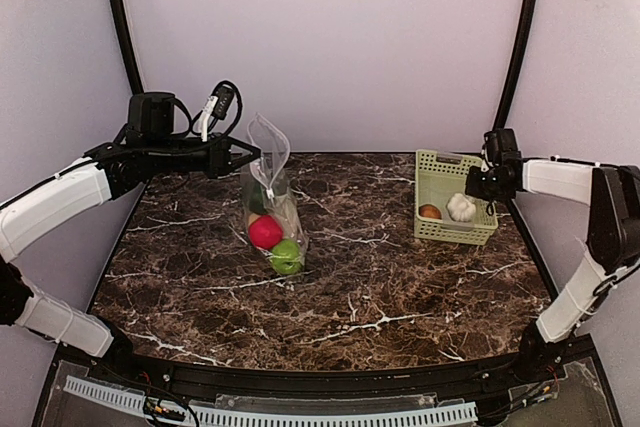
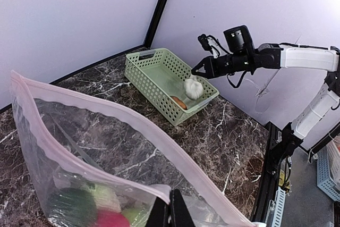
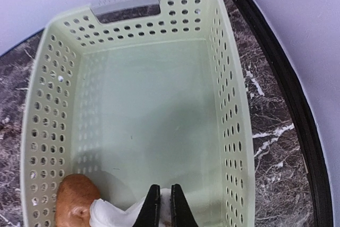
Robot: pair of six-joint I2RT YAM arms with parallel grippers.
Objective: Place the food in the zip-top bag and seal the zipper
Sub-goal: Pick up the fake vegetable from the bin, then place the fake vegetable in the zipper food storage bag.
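Carrying the garlic [image 2: 193, 87] left from the basket [image 1: 440, 169] on the counter's [image 1: 380, 277] far right, you risk it slipping from the right pincer's [image 3: 161, 206] thin pinch, or the zip-top bag [image 1: 270, 202], held upright just left of centre by the left pincer [image 1: 243, 158] clamped on its rim, sagging shut.

Worktop [image 1: 400, 287] was dark brown marble-look with white veining and a black rim round its edges. Two things sat directly on it. Zip-top bag [image 1: 272, 209] stood left of centre, its bottom end resting on the surface and its upper part raised clear of it. Pale green lattice basket [image 1: 455, 235] sat upright at far right, close to the right edge, well apart from the bag.
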